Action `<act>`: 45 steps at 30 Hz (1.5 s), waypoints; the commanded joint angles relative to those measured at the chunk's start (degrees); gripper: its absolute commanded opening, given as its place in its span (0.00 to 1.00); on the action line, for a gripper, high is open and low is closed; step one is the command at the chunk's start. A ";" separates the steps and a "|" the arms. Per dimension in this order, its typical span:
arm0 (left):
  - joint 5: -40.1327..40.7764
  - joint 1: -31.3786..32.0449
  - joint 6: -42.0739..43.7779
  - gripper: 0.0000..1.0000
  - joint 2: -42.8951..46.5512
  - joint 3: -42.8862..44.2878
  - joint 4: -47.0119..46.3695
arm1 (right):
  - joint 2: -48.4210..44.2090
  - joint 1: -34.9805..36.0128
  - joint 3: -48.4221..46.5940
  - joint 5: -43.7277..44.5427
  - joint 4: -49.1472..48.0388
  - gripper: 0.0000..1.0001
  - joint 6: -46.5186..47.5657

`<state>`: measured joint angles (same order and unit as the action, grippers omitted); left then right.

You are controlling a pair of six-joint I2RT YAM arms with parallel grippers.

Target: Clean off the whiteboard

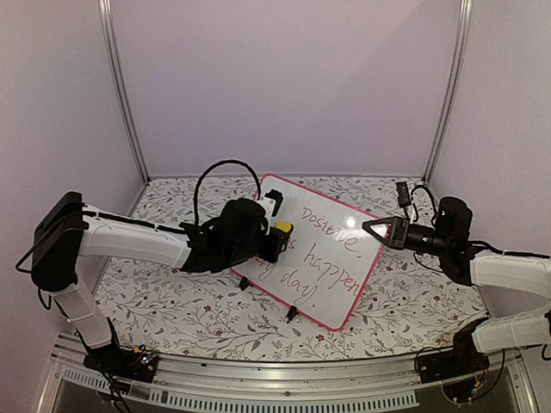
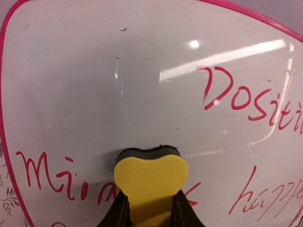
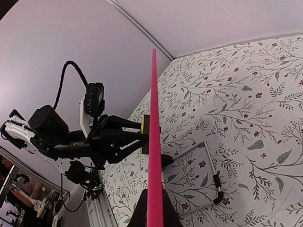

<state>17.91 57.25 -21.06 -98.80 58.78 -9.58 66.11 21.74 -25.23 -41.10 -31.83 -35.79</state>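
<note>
Left gripper (image 1: pixel 275 237) clenched on a yellow eraser (image 1: pixel 282 227), eraser pressed against the whiteboard (image 1: pixel 331 275) near its upper left, board with red handwriting at the middle of the floral table (image 1: pixel 172 310), right gripper (image 1: pixel 376 229) pinching its right edge.

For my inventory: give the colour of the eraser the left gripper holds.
Yellow eraser with black pad; clearest in left wrist view.

Pink-framed white whiteboard (image 1: pixel 320 303), red writing (image 1: pixel 330 226), yellow eraser (image 2: pixel 150 182), floral table (image 1: pixel 405 301).
</note>
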 commanded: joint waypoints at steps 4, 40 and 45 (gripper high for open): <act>-0.53 0.35 1.55 0.00 -0.53 2.04 2.91 | 0.69 2.14 0.07 -6.01 1.69 0.00 2.70; -0.23 0.80 1.54 0.00 -2.33 2.09 2.47 | 1.04 2.39 0.10 -5.58 1.77 0.00 3.01; -1.38 0.92 2.91 0.00 -3.99 6.35 2.73 | 0.95 2.43 0.05 -5.61 1.76 0.00 3.01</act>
<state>17.12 57.74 -19.07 -100.84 62.33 -10.24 66.13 21.74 -25.23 -40.80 -31.73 -35.99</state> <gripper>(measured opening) 0.229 0.032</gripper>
